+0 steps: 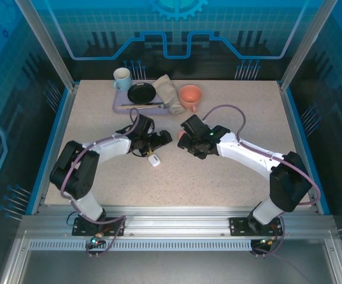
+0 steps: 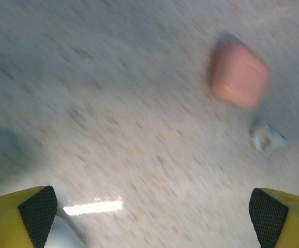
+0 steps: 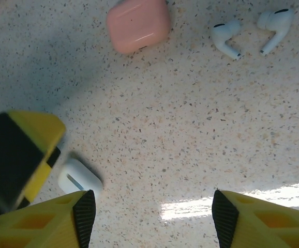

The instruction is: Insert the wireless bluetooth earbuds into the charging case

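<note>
1. Right wrist view is giving the clearest account: both white earbuds (image 3: 226, 37) are lying loose on the speckled table (image 3: 191, 129), so as far as these pictures are showing, nothing is sitting in a case yet.
2. Those earbuds are resting near each other without touching. They are looking glossy white, with short stems and a dark patch on each head, and tiny next to the cases.
3. Just beside them, the pink case (image 3: 138, 23) is lying flat with its lid down. Whether it is holding anything inside I am not able to tell.
4. Well apart from the earbuds, the white case (image 3: 79, 180) is sitting close to the left gripper, by one of its fingers. I am not managing to tell whether its lid is up or down.
5. Right gripper's jaws are standing apart with only bare table between them, gripping nothing.
6. Left gripper (image 2: 152, 222) is hanging above the table with its jaws spread wide and nothing between them. Its own view is coming out blurred, with the pink case and a small white smudge lying beyond its fingers.
7. Judging from this, the work is barely starting. A case is needing to be opened, each earbud picked up in turn and seated in its well, and the lid closed.
</note>
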Controlling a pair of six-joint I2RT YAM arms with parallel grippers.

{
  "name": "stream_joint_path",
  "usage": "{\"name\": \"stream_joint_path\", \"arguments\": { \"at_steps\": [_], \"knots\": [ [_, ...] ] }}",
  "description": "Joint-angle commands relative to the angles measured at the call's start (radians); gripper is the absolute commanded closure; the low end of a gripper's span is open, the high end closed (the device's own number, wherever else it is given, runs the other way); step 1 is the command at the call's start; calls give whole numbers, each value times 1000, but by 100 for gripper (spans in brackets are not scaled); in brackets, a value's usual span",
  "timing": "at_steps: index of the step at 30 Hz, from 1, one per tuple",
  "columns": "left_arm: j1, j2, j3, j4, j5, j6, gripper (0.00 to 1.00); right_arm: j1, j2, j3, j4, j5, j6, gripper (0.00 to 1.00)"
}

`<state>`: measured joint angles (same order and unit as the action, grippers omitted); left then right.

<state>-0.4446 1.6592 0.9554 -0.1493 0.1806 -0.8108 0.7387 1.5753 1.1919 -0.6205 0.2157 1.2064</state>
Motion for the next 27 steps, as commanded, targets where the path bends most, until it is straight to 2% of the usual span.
{"name": "stream_joint_path", "arguments": {
  "at_steps": [1,6,10,14,21,27],
  "knots": [
    [15,-132,-13,-31,-65,-60,1,40,-4,-10,-64,45,-9,34],
    [123,-218,35,-155,-139,0,1,103,112,78,-112,34,65,20],
    [229,-241,48,-192,-107,26,1,164,285,265,-186,15,61,15],
    [330,-261,40,-203,-54,43,1,202,455,462,-222,29,-150,15],
    [436,-284,34,-213,20,70,1,208,568,557,-212,41,-585,17],
    [464,-283,28,-208,39,75,1,214,617,584,-218,-19,-717,17]
  ]
}}
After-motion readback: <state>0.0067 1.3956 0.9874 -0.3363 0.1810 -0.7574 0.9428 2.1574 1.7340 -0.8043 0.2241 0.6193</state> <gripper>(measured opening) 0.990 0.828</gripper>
